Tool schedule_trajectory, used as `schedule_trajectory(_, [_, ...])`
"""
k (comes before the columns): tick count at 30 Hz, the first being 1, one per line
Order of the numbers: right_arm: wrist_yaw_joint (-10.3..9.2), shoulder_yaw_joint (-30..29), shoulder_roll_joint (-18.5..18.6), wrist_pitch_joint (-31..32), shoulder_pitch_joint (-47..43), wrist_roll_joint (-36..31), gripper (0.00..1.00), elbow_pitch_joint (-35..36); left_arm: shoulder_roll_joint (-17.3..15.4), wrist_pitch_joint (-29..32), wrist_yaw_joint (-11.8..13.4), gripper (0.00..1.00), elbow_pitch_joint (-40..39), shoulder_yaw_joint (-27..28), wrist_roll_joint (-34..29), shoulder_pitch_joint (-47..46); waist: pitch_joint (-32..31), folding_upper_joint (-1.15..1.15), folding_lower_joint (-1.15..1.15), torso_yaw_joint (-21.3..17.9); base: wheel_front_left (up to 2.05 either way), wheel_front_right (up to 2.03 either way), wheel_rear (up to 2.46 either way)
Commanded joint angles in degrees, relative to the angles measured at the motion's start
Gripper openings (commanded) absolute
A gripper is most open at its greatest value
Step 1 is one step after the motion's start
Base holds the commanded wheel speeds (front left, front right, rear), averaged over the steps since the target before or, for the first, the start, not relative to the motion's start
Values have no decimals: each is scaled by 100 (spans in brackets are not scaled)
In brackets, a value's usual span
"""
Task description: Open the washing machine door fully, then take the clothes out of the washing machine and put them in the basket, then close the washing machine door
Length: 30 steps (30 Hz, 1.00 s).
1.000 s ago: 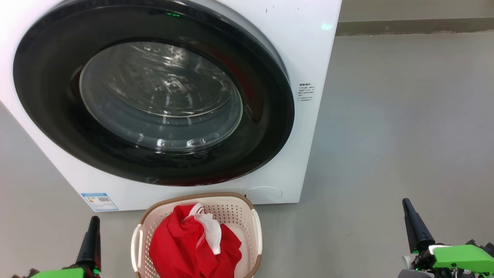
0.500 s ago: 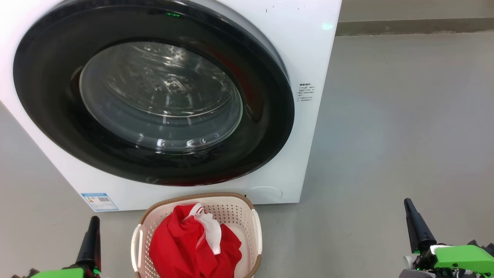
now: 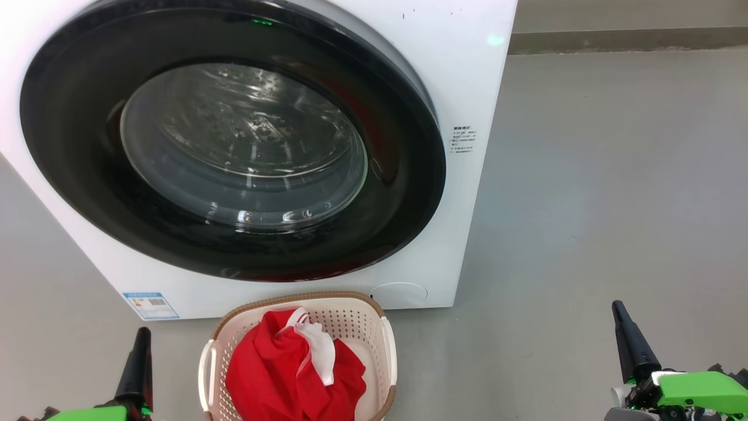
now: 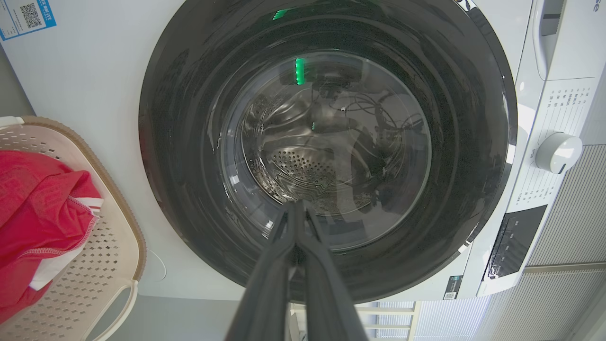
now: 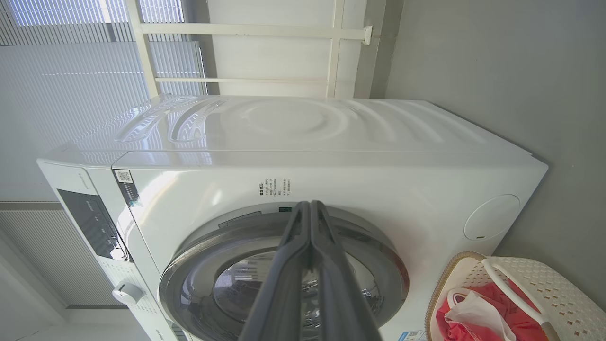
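A: Grey floor (image 3: 584, 175) all round, pale wall strip along far edge. Logging washing machine (image 3: 467, 76) first: white, boxy, upper left of head view, front turned toward camera.
B: Noted. Next, washing machine door (image 3: 409, 193)?
A: Closed, flush against front. Wide glossy black rim, bulging glass window (image 3: 245, 146) in middle, perforated steel drum (image 4: 307, 170) visible through it. Small green light (image 3: 262, 22) at top of rim.
B: Location of clothes (image 3: 274, 374)?
A: Red with white trim, bunched up inside basket (image 3: 356, 318).
B: Basket position?
A: On floor, just in front of machine, below door's lower edge, right of blue label (image 3: 150, 305) low on front. Cream, perforated, brown rim, white side handles.
B: State of left gripper (image 3: 142, 333)?
A: Lower left of head view, left of basket, apart from it. Fingers pressed together in left wrist view, gripping nothing, pointing at door glass.
B: And right gripper (image 3: 617, 307)?
A: Lower right, well apart from basket and machine, over floor. Likewise clamped together on nothing; in right wrist view seen tip to tip, aimed at upper rim of door.
B: Extras?
A: White knob (image 4: 558, 152) and dark panel (image 4: 516, 241) on control strip, round cover (image 3: 400, 292) low on front, slatted blinds (image 5: 71, 71) past machine.
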State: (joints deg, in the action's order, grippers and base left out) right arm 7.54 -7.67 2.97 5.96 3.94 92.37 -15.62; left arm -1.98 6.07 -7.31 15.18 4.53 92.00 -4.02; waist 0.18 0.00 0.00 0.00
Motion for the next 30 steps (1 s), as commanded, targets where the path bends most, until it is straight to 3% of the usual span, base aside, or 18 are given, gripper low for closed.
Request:
schedule_trajectory(1, [-5,139,11,34,222,-1,0,161,-94,42,-18,0,-115,199,17,-216,0,0,0,0,0,0,0])
schedule_trajectory(30, [-5,128,4,42,223,-10,0,160,-92,44,-18,0,-115,202,15,-216,0,0,0,0,0,0,0])
